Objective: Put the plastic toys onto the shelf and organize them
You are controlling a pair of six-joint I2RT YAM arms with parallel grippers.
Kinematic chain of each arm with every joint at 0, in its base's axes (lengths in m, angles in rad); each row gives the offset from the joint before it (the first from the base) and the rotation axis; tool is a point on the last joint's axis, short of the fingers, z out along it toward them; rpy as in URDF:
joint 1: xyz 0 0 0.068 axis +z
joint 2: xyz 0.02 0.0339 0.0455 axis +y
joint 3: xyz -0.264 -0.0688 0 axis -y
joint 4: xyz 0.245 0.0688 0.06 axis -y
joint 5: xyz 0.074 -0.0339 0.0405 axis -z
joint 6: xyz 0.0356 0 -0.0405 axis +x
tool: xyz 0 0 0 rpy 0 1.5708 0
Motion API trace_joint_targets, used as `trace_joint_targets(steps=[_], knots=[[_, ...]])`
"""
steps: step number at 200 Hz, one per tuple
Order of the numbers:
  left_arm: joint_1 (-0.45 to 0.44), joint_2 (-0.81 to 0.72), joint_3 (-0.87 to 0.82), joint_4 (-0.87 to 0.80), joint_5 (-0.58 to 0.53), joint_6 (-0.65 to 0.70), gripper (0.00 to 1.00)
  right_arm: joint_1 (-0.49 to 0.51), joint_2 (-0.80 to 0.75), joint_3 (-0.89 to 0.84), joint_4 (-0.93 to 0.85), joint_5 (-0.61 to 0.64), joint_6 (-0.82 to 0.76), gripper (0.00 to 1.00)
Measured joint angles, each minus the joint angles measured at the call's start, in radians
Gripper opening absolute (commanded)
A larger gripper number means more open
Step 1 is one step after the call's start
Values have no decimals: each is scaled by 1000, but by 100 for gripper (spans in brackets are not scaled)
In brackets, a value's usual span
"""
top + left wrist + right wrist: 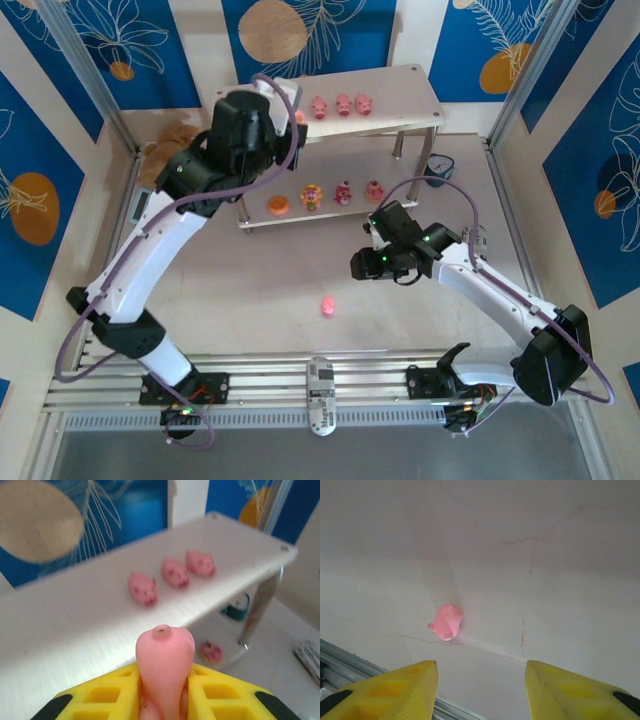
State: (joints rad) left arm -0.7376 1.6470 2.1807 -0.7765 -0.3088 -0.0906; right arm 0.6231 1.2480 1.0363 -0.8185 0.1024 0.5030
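A pink piglet (165, 647) is clamped upright between the yellow fingers of the left hand (165, 677) and is held over the left part of the top board of the shelf (400, 85). Three piglets (175, 572) are lined up in a row ahead and to the right of it. Bare board is seen between the held one and the nearest of the row, so room for a fourth is judged to lie at the row's left end. On the lower board the orange piece (277, 205) and three other small toys (343, 192) are set in a line. The last piglet (446, 622) is found on the counter (560, 580), ahead and slightly left of the spread, empty right hand (481, 667), which is the nearer one. It is surrounded by open counter, with the rail (350, 662) close on the near side.
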Motion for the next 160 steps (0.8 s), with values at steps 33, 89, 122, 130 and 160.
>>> trace_joint_targets(steps=[33,89,122,130,160], knots=[[53,177,237,-67,2,49,25,-18,2,0,5,-20,-20,51],[171,307,289,-131,46,41,25,-55,2,0,18,-40,-42,51],[191,312,291,-130,64,35,25,-69,2,0,23,-55,-50,51],[191,312,294,-130,69,32,26,-71,2,0,23,-56,-50,51],[197,319,301,-130,92,18,26,-83,2,0,27,-63,-55,51]])
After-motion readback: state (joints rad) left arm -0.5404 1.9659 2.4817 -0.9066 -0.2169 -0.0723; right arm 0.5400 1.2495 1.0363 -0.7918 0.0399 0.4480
